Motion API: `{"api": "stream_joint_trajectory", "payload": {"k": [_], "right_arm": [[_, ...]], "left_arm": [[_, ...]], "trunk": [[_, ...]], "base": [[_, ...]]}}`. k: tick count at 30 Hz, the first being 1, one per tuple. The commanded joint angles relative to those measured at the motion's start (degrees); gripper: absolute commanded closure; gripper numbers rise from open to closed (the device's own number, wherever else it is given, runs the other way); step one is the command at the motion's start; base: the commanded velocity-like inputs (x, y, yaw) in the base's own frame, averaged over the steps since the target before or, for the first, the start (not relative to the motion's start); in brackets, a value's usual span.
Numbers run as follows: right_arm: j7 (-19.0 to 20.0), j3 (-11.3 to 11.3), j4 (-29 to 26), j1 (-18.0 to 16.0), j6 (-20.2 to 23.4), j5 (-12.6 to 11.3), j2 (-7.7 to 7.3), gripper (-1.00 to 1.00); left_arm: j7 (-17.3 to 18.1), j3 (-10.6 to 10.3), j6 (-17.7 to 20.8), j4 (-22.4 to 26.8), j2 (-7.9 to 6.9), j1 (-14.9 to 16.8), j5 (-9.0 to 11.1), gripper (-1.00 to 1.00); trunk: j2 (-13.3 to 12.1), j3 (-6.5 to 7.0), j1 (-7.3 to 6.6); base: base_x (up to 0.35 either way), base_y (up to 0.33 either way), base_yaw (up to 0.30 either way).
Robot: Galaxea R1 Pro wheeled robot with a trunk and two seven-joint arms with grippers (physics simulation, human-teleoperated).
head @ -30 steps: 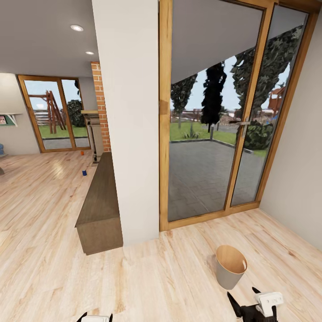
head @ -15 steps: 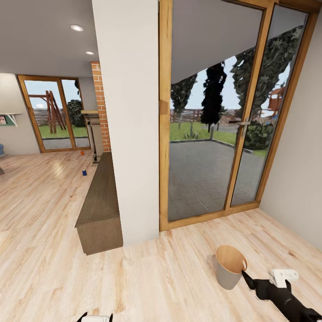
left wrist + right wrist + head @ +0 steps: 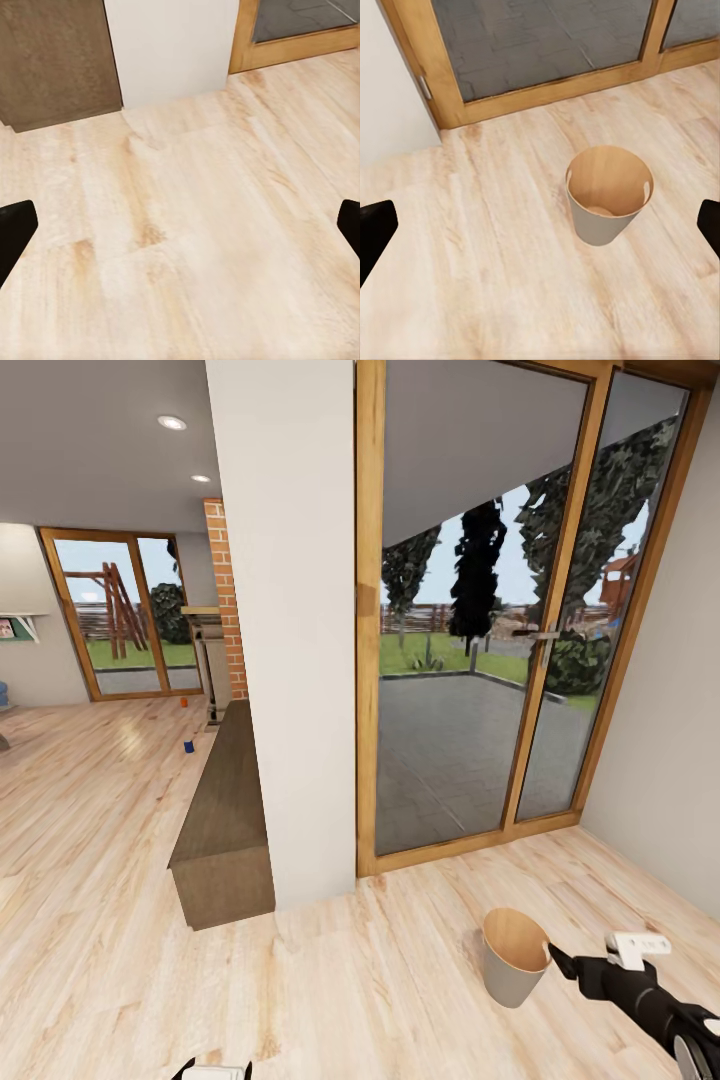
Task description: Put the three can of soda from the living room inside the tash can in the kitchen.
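The tash can (image 3: 513, 960) stands upright on the wood floor near the glass door, grey outside and wood-coloured inside. My right gripper (image 3: 562, 963) reaches in from the lower right, its tip just beside the bin's right rim. In the right wrist view the tash can (image 3: 608, 196) sits ahead of the open right gripper (image 3: 540, 232), whose dark fingertips (image 3: 375, 231) hold nothing. Far off in the living room a dark blue can of soda (image 3: 188, 746) and an orange can of soda (image 3: 183, 701) stand on the floor. My left gripper (image 3: 180, 229) hangs open over bare floor.
A white wall pillar (image 3: 285, 630) and a low brown cabinet (image 3: 222, 830) separate this corner from the living room. A wood-framed glass door (image 3: 470, 640) stands behind the bin. A grey wall (image 3: 670, 740) closes the right side.
My right arm has stretched forward from the picture's bottom edge toward the bin's right rim. The bin, cans and left gripper have not moved.
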State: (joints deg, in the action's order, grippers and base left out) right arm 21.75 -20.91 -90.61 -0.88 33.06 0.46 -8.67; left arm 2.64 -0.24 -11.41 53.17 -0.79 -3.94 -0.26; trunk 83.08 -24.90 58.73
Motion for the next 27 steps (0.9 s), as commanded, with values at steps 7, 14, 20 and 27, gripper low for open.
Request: {"api": "stream_joint_trajectory", "payload": {"k": [7, 14, 20, 27], "right_arm": [[-0.1, 0.0, 0.0, -1.4, 1.9, 0.3, -0.09, -1.00], [-0.1, -0.1, 0.0, -2.8, 3.6, 4.5, -0.11, -1.00], [0.0, -0.2, 0.0, -3.0, 4.1, 5.4, -0.10, -1.00], [0.0, -0.2, 0.0, -3.1, 4.2, 5.7, -0.11, -1.00]], "left_arm": [[0.0, 0.1, 0.0, 0.0, 0.00, 0.0, 0.0, -1.00], [0.0, 0.1, 0.0, 0.0, 0.00, 0.0, 0.1, -1.00], [0.0, 0.1, 0.0, 0.1, 0.00, 0.0, 0.2, -1.00], [0.0, 0.1, 0.0, 0.1, 0.00, 0.0, 0.1, -1.00]], "trunk": [[0.0, 0.00, 0.00], [0.0, 0.00, 0.00], [0.0, 0.00, 0.00], [0.0, 0.00, 0.00]], "base": [[0.000, 0.000, 0.000], [0.000, 0.000, 0.000], [0.000, 0.000, 0.000], [0.000, 0.000, 0.000]]}}
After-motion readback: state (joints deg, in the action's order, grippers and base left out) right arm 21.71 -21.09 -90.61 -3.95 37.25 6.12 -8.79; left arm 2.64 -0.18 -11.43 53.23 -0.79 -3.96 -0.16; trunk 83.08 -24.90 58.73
